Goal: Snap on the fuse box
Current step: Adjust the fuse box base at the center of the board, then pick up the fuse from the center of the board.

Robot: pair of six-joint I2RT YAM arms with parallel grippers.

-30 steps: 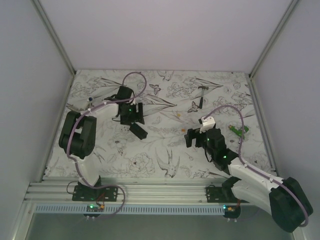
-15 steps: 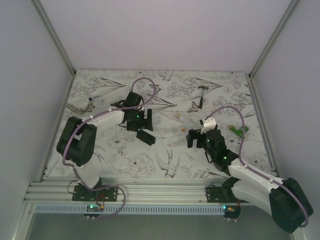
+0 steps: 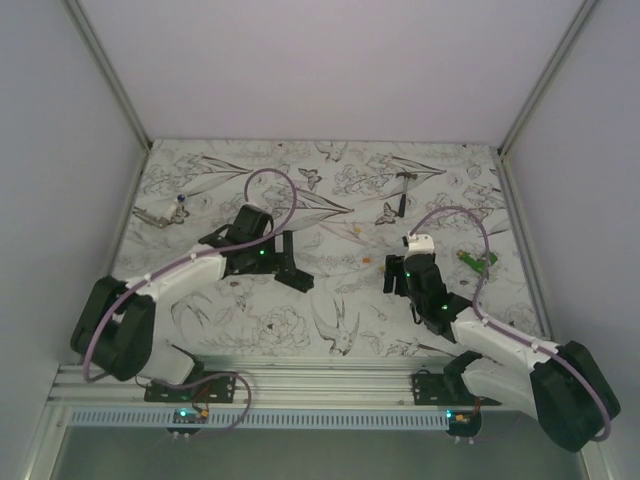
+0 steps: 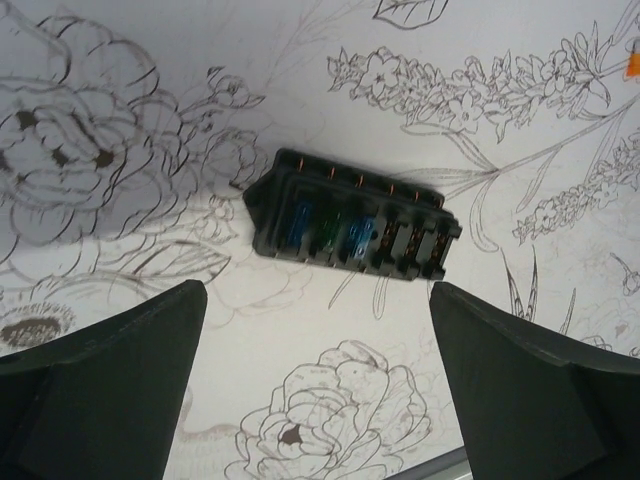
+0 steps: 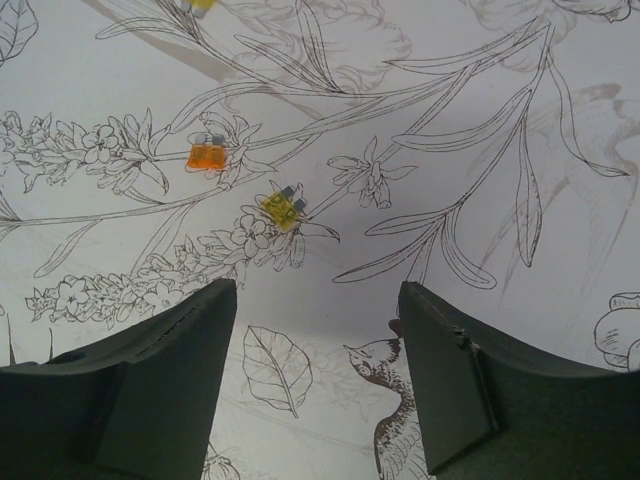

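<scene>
The fuse box is a small black rectangular box lying on the flower-print mat, its open face showing blue and green fuses. In the top view it lies just right of my left gripper. In the left wrist view my left gripper is open and empty, with the box ahead of the fingertips and clear of both. My right gripper is open and empty over the mat, to the right of the box. In its wrist view nothing lies between the fingers.
An orange fuse and a yellow fuse lie loose ahead of the right gripper. A small hammer lies at the back, a green object at the right, and a small metal piece at the left. Walls enclose the mat.
The left arm has stretched out further and its gripper has moved up and nearer. The fuse box has shifted a little right and nearer. The right gripper has edged right.
</scene>
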